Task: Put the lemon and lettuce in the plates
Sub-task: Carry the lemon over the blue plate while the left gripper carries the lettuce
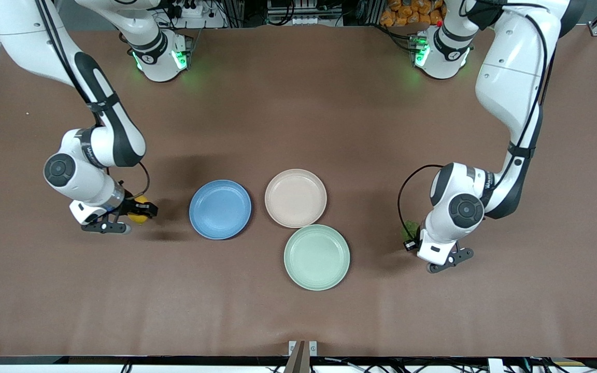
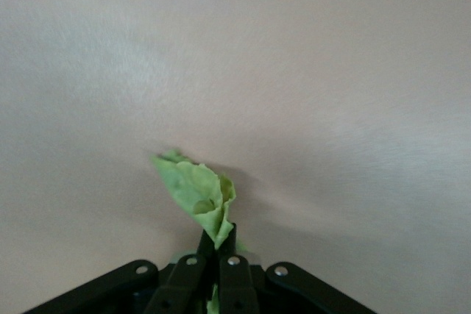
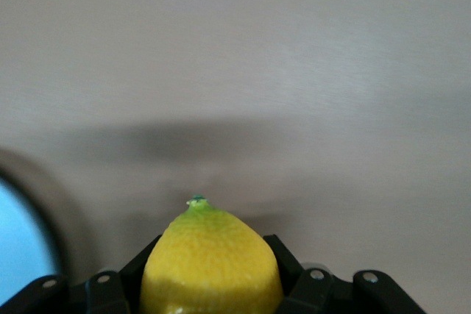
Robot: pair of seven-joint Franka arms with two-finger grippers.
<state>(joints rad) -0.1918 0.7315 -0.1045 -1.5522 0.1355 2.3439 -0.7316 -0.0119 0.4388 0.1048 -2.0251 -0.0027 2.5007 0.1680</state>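
Observation:
My right gripper (image 1: 142, 211) is shut on the yellow lemon (image 1: 138, 216), low over bare tabletop beside the blue plate (image 1: 220, 209), toward the right arm's end. In the right wrist view the lemon (image 3: 210, 259) fills the space between the fingers (image 3: 283, 255), its green tip pointing outward. My left gripper (image 1: 411, 234) is shut on the green lettuce (image 1: 411, 226), toward the left arm's end of the table. The left wrist view shows the crumpled lettuce (image 2: 197, 190) pinched between the closed fingertips (image 2: 218, 244). The pale beige-pink plate (image 1: 295, 198) lies empty beside the blue one.
A pale mint-green plate (image 1: 316, 257), also empty, lies nearer the front camera than the beige-pink plate and touches its rim. The blue plate's edge (image 3: 22, 244) shows in the right wrist view. Brown tabletop surrounds the three plates.

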